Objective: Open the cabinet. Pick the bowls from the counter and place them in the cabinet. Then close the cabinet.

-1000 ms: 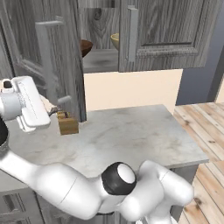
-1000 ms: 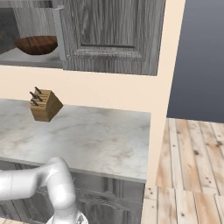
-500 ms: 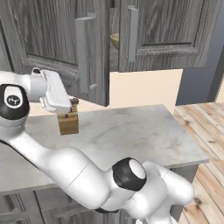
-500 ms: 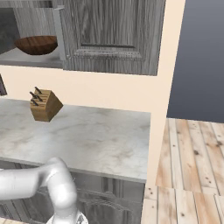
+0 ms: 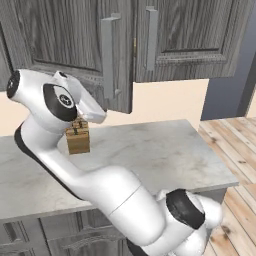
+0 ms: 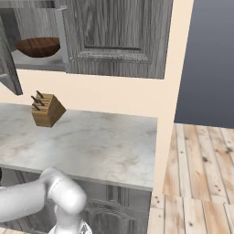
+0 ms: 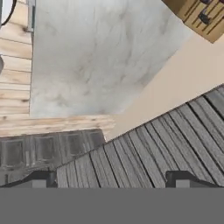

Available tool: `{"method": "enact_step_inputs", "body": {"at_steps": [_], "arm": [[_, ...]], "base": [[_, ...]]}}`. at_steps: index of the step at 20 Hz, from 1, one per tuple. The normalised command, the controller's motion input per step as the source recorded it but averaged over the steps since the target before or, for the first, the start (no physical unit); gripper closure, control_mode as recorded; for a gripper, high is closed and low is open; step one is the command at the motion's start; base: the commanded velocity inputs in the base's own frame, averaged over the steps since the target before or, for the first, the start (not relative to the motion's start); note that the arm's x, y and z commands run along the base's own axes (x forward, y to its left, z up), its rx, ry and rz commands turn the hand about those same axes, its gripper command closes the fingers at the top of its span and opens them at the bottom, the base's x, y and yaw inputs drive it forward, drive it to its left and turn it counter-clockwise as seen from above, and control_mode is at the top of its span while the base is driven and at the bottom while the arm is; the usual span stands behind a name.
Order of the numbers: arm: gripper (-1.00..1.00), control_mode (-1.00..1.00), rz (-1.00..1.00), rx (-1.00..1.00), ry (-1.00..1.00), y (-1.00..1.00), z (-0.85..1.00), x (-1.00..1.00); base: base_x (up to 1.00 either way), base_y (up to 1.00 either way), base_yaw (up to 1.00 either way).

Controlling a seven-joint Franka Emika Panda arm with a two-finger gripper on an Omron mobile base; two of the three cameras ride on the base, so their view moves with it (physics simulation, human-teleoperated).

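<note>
**Cabinet door nearly shut, bowl on the shelf, jaws wide**

Kitchen wall of pale beige backs everything, and against it hangs the tall dark grey wood-grain wall cabinet with panelled doors and long vertical grey bar handles. From the left base camera its left door stands only slightly off the front, close to the right door. From the right base camera a gap remains at the left, and inside it the wide shallow dark brown wooden bowl sits on the cabinet shelf.

Below runs the long light grey-white marbled stone counter with its thick edge. On it, near the wall, stands a tan wooden knife block with dark handles sticking out, tilted back.

The white arm rises over the counter toward the left door, its hand partly hiding the knife block in the left base camera. Through the hand camera the two-finger gripper has its dark tips spread far apart with nothing between them, facing dark grey grained wood, with counter and knife block beyond.
</note>
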Motion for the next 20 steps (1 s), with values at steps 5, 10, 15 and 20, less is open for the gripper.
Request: {"method": "enact_step_inputs", "body": {"at_steps": [5,10,15,20], "arm": [[-1.00,-1.00,0.59,0.21,-0.47,-1.00,0.06,0.15],[-1.00,-1.00,0.57,0.29,-0.39,-0.90,0.17,0.88],[-1.00,-1.00,0.39,0.31,-0.17,-0.68,0.15,1.00],[-1.00,-1.00,0.21,0.23,-0.05,-0.21,0.03,1.00]], "base": [[0.00,0.00,0.00],[0.00,0.00,0.00],[0.00,0.00,0.00],[0.00,0.00,0.00]]}}
